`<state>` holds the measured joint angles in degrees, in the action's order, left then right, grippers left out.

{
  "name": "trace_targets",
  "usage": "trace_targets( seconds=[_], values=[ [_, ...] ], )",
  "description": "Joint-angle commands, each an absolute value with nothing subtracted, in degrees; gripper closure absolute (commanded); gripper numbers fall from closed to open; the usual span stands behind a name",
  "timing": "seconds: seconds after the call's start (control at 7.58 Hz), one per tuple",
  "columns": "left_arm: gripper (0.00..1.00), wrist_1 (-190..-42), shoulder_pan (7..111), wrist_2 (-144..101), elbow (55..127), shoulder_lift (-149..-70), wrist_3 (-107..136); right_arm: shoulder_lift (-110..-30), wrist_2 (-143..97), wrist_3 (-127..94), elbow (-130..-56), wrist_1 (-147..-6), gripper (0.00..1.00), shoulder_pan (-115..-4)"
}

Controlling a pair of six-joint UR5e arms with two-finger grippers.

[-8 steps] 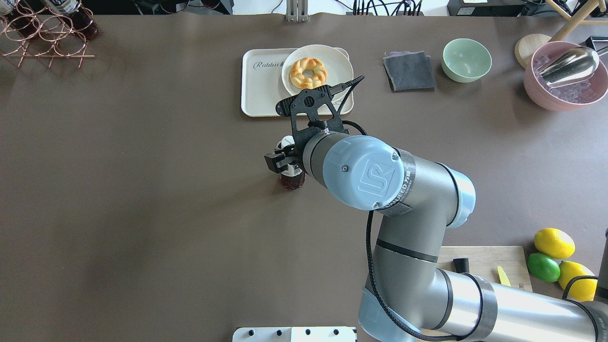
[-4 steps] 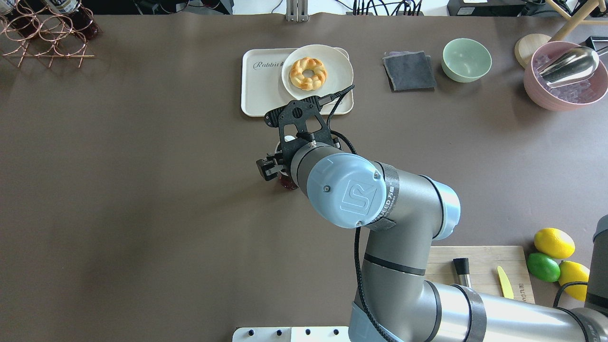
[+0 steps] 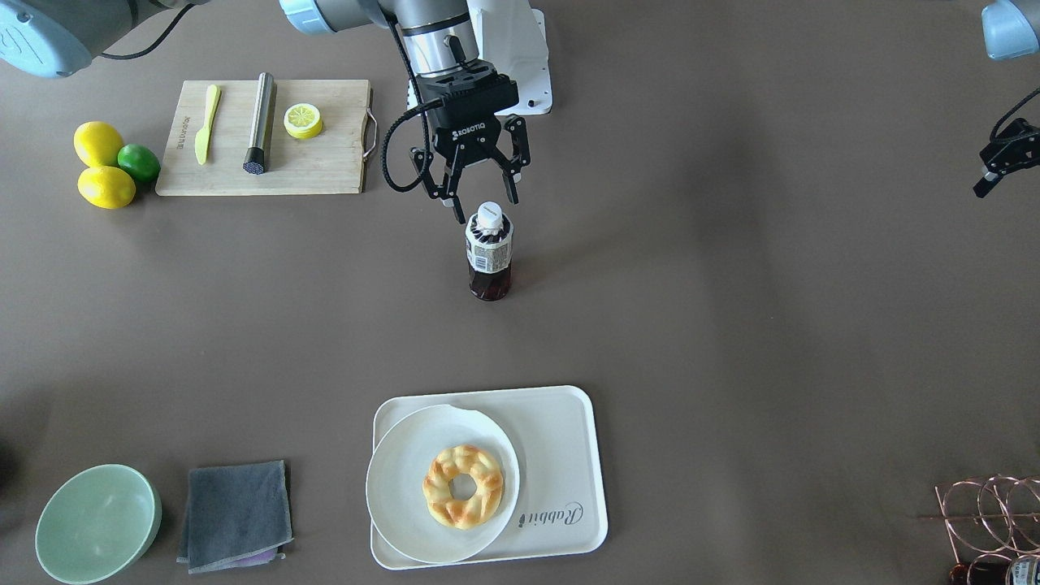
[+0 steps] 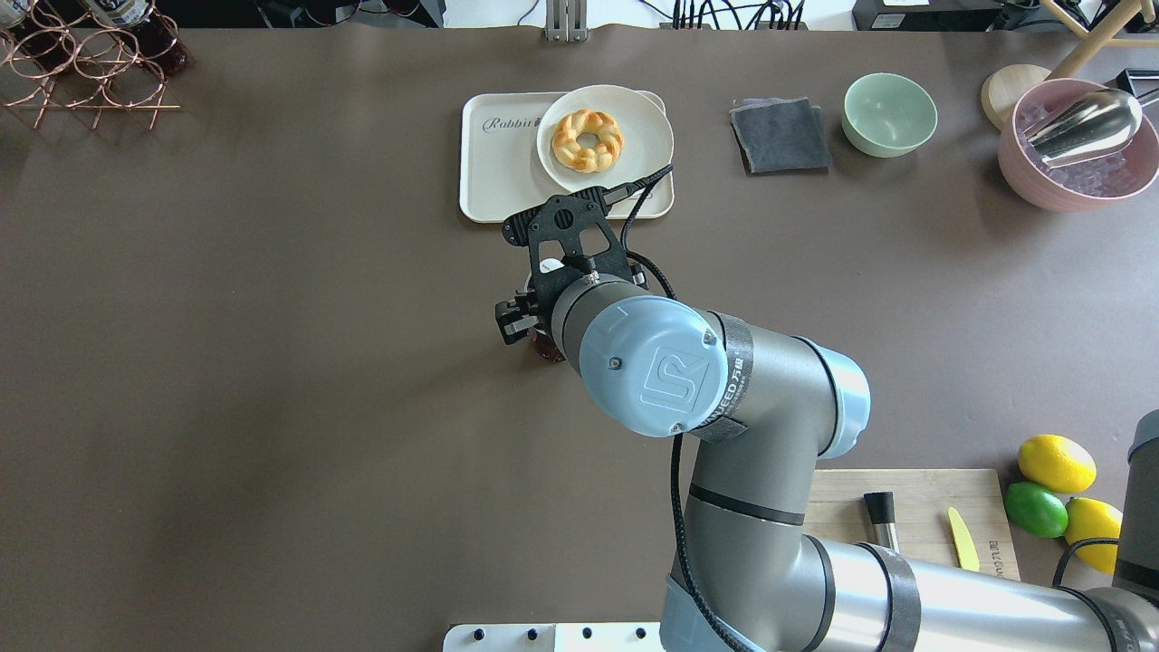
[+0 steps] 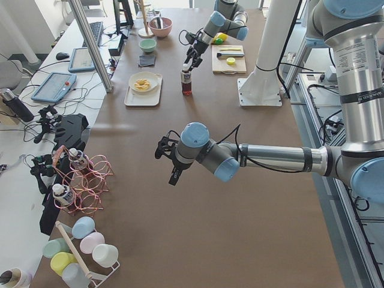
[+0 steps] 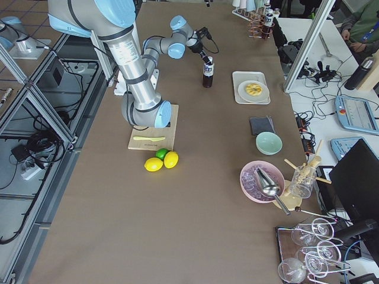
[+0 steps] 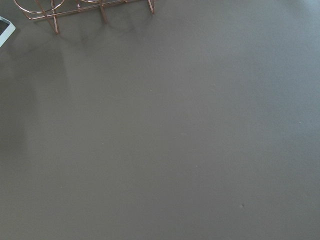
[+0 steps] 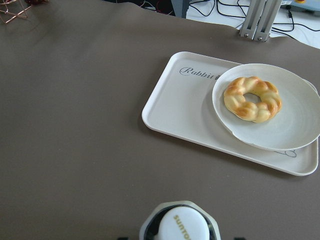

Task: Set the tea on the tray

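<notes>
Overhead: against 1.1 s ago the right arm [image 4: 652, 362] sits lower and further left, and its wrist covers more of the tea bottle [image 4: 543, 350]. Against 0.5 s ago there is barely any change. The tea bottle stands on the same spot of the table [image 4: 272, 362], well short of the tray [image 4: 493, 172].

Front view: the right arm reaches out from the base with its wrist pointing down. The right gripper [image 3: 479, 199] is above the bottle's white cap [image 3: 489, 218], jaws spread wide to either side of it and gripping nothing. The bottle is upright. On the tray sits a plate [image 3: 398, 479] with a doughnut [image 3: 463, 486].

Left side view: the left arm [image 5: 264, 157] stretches low over the table, with the left gripper [image 5: 174, 175] pointing down. Its jaws are wide open.

Right side view: the bottle stands beside the tray, apart from it.

Left wrist: bare table and the foot of a wire rack [image 7: 55, 12].

Right wrist: the cap is at bottom centre, with the tray beyond.
</notes>
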<state>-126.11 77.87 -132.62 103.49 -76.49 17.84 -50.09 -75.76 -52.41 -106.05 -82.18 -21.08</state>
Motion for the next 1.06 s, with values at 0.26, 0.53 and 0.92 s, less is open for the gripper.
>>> trace_targets(
  seconds=[0.26, 0.53, 0.92],
  values=[
    [0.00, -128.23, 77.87, -132.71, 103.10, -75.59, 17.84, -49.92, -75.06, -52.03, -105.65, -81.83, 0.30, -21.36],
    [0.00, -128.23, 77.87, -132.71, 103.10, -75.59, 17.84, -49.48, -75.06, -52.03, -105.38, -81.83, 0.32, -21.71],
    [0.00, -128.23, 77.87, -132.71, 103.10, -75.59, 17.84, -48.17, -75.15, -51.94, -103.54, -81.74, 0.35, -22.15]
  ],
)
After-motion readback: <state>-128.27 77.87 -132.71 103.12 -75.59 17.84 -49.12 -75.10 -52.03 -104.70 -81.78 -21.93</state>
